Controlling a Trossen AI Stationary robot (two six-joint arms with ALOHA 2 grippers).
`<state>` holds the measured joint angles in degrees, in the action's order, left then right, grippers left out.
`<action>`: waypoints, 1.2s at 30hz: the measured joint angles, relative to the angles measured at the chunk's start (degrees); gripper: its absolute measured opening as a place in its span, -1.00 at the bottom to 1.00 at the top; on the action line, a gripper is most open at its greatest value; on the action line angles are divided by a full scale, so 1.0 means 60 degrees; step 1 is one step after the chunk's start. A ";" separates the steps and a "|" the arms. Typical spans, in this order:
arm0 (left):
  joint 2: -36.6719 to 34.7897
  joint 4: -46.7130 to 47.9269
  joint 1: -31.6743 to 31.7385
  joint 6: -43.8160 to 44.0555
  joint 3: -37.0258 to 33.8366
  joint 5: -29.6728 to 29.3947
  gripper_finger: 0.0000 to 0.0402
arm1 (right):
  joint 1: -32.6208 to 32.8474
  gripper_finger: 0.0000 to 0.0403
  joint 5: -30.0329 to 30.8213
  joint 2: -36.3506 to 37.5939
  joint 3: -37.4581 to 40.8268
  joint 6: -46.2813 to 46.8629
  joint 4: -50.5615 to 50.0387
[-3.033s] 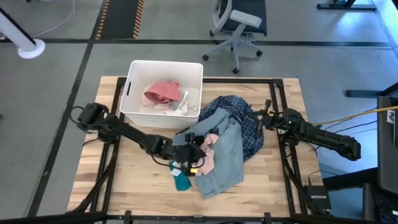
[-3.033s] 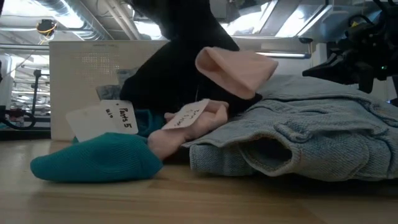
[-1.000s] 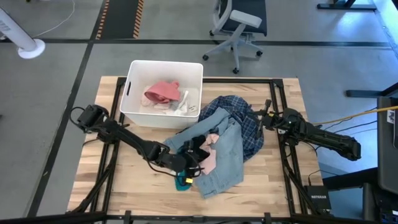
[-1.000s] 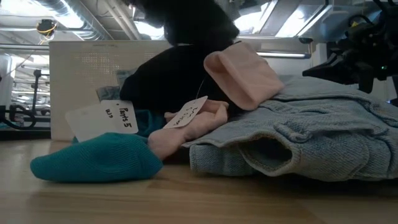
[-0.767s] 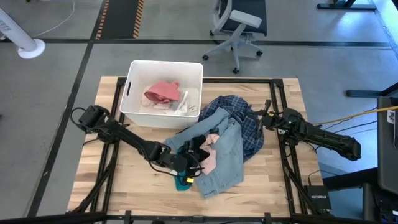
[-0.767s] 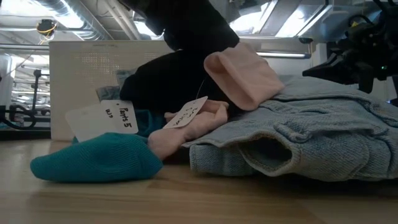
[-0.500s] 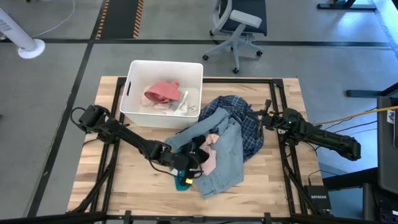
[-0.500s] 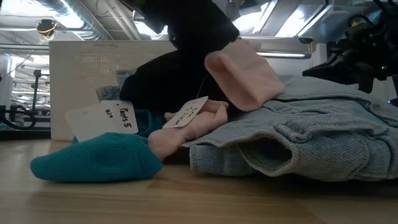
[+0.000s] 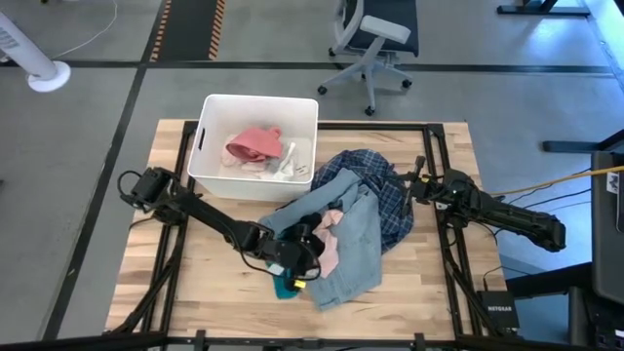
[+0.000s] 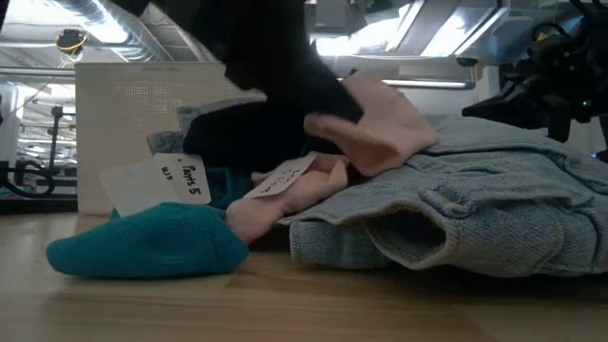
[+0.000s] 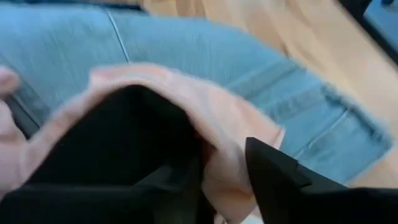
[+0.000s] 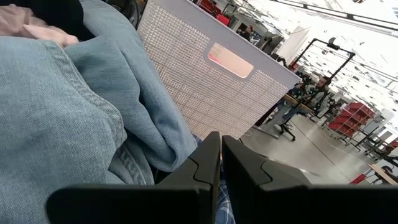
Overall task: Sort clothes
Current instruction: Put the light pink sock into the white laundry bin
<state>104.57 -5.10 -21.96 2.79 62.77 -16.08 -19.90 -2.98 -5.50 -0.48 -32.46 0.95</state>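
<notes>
The clothes lie heaped mid-table: light blue denim (image 9: 356,244), a dark blue plaid shirt (image 9: 385,190), a pink piece (image 10: 385,123) on the denim's left edge, and teal socks (image 10: 142,242) on the wood in front. My left gripper (image 9: 304,249) is down on the pink piece, with pink cloth (image 11: 227,168) between its fingers. A dark piece (image 11: 112,137) shows under the pink fold. My right gripper (image 9: 414,187) waits shut at the plaid shirt's right edge, and its shut fingertips (image 12: 217,158) show in the right wrist view. My left gripper has the raised fold of the pink piece (image 11: 224,146) between its two fingers (image 11: 273,177), one on each side of the cloth. It comes from above, slanting toward the table's right. The rest of the pink piece (image 10: 285,195) lies slack on the denim and the table.
A white bin (image 9: 255,146) stands at the far left of the table and holds a red-pink garment (image 9: 253,144) and white cloth. Paper tags (image 10: 157,182) lie by the socks. Bare wood (image 9: 195,283) lies near the front left.
My left gripper has moved a little toward the table's front and down onto the pink piece. The piece's raised fold, which stood up rounded, is now pressed lower and creased under the gripper. The denim, the socks and the tags have stayed put.
</notes>
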 joint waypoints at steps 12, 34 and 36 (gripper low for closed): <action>-0.0934 -0.1457 -0.0091 -0.0773 -0.0008 0.1016 -0.97 | -0.0001 -0.83 0.0000 -0.0003 -0.0002 -0.0002 0.0001; -0.6083 -0.0861 0.1506 -0.4155 0.0003 -0.1488 -0.98 | -0.0001 -0.83 0.0000 -0.0003 0.0000 0.0000 -0.0003; -0.6421 -0.0687 0.1906 -0.4279 0.0003 -0.1526 -0.98 | -0.0001 -0.83 0.0000 0.0001 0.0000 0.0000 0.0001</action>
<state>66.04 -9.22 -10.52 -22.89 62.78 -25.24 -19.90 -2.98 -5.50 -0.48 -32.46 0.95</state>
